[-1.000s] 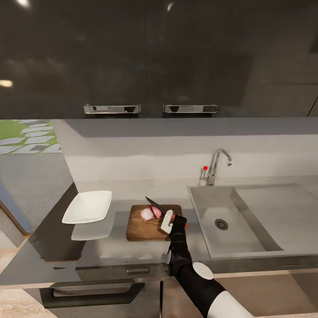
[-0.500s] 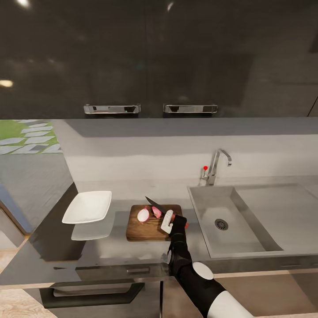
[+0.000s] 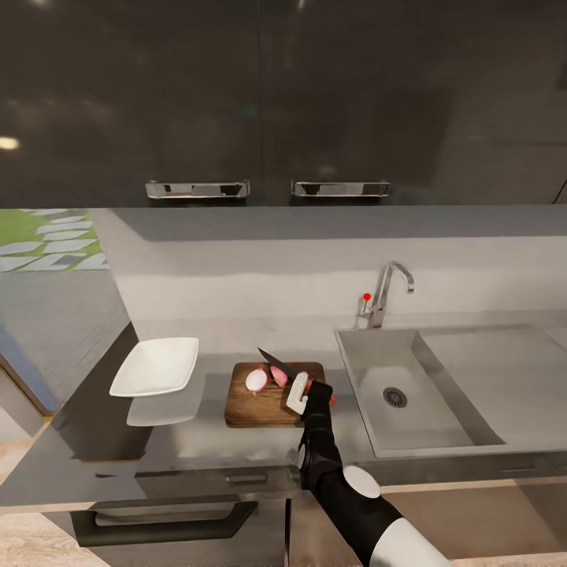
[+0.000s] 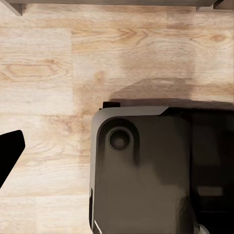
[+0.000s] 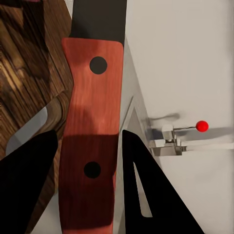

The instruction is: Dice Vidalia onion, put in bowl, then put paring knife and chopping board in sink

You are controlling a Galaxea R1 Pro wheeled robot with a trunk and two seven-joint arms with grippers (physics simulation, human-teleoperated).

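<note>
Your right arm reaches up from the near edge of the countertop (image 3: 197,441), its right gripper (image 3: 309,391) clenched on the paring knife (image 5: 90,141) at the chopping board's (image 3: 260,403) right end. The blade angles far-left over the Vidalia onion (image 3: 266,379), split into 2 pieces there. I cannot tell your left gripper's state.

Vidalia onion (image 3: 266,379) in two pink halves on brown chopping board (image 3: 260,405), red-handled paring knife (image 3: 277,365) angled above
</note>
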